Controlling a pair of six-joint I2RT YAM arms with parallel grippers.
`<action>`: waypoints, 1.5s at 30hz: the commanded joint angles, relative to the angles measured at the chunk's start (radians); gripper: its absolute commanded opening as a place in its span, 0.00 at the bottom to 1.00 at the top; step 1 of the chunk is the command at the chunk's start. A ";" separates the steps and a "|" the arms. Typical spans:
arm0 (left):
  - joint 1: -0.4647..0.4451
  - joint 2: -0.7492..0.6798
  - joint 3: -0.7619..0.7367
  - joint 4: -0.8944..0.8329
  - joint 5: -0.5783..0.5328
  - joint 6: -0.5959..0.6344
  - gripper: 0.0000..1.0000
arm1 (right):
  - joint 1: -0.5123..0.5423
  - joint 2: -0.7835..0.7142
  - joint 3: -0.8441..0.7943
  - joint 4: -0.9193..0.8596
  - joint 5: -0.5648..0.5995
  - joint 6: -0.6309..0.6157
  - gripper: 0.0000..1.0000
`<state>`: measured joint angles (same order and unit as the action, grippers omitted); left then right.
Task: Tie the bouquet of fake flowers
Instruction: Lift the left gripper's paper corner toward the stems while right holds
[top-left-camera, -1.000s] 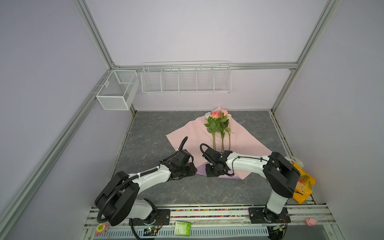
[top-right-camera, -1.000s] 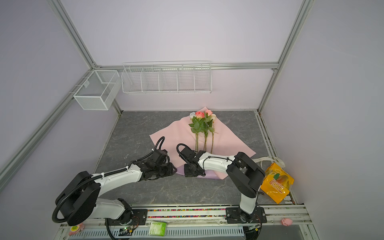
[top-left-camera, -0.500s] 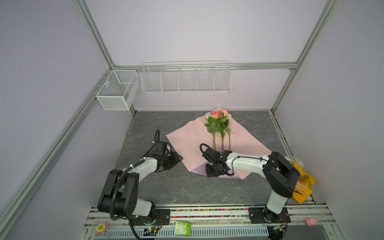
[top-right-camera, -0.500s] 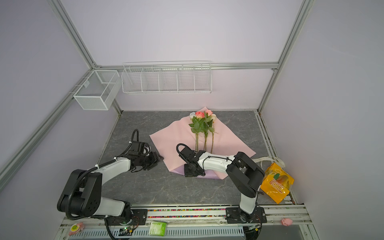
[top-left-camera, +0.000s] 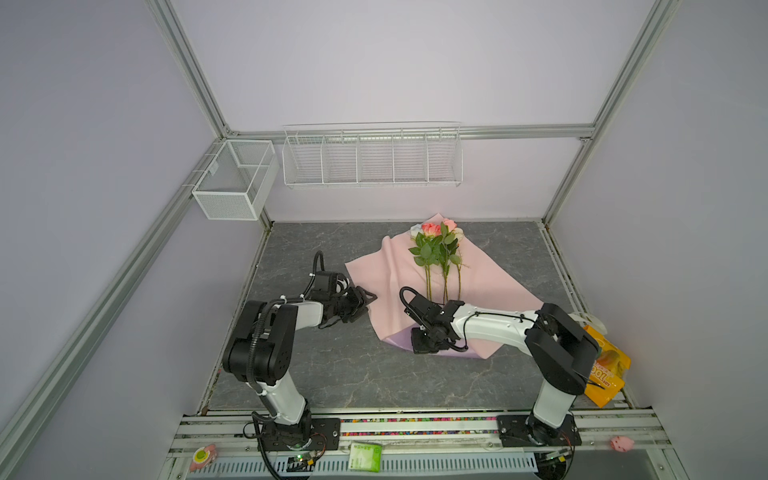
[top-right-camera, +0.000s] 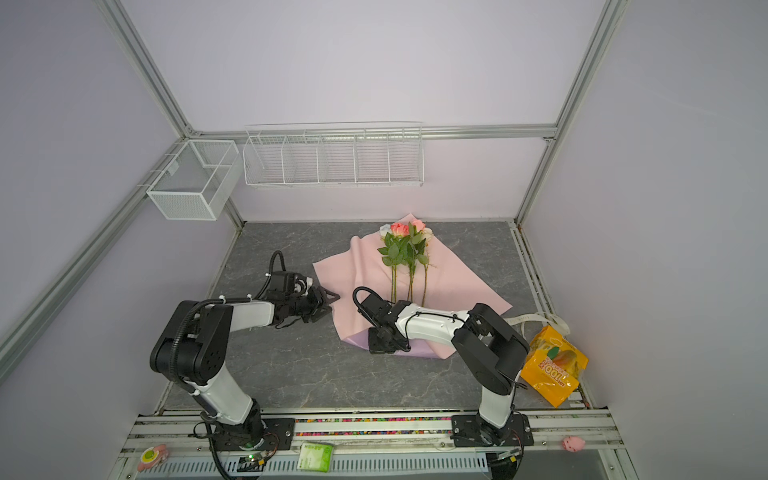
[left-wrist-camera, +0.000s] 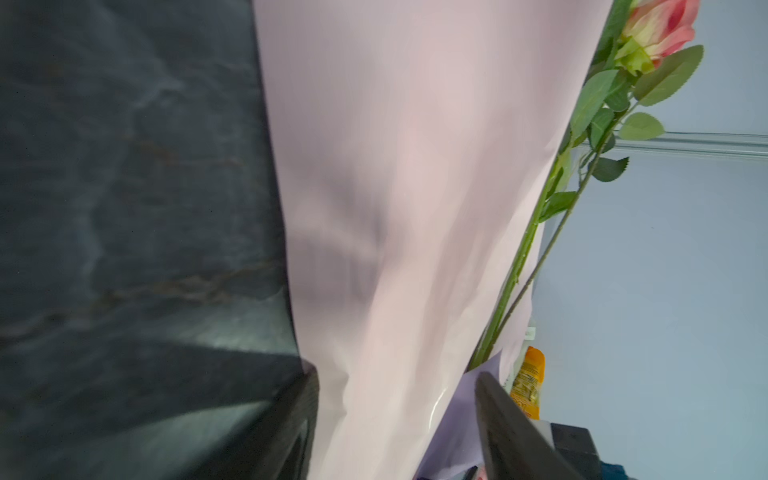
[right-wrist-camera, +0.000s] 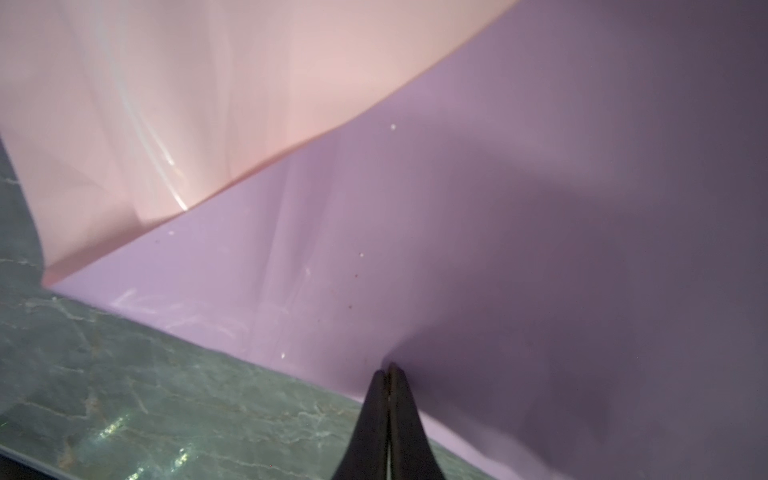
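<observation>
Risk I see: my left gripper (left-wrist-camera: 395, 372), jaws spread at the side edge of the paper (top-left-camera: 374, 274), may drag the sheet and scatter the flowers (top-left-camera: 432, 249) lying loose on it. Right gripper (right-wrist-camera: 390, 368), jaws pressed together at the paper's near edge, could slip off.

My left pincer (top-left-camera: 368, 300), jaws apart, is at the edge of the pink sheet (top-left-camera: 490, 282); my right pincer (top-left-camera: 420, 348) is down on its lilac near corner. The bouquet of fake flowers (top-left-camera: 436, 253) lies on the sheet, blooms toward the back wall (top-left-camera: 395, 62).
</observation>
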<state>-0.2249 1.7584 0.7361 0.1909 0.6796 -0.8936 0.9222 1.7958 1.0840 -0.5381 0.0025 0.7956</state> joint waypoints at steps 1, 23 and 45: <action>0.008 0.084 -0.024 0.103 -0.003 -0.101 0.61 | -0.009 0.040 -0.011 -0.031 -0.002 0.008 0.09; 0.143 0.053 0.215 -0.270 -0.205 0.097 0.70 | -0.029 0.048 -0.009 -0.024 -0.012 0.006 0.09; 0.188 0.251 0.466 -0.437 -0.239 0.193 0.69 | -0.059 0.053 -0.007 -0.009 -0.030 -0.009 0.09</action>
<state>-0.0494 1.9545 1.1923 -0.2066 0.4397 -0.7197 0.8795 1.8042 1.0901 -0.5446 -0.0731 0.7925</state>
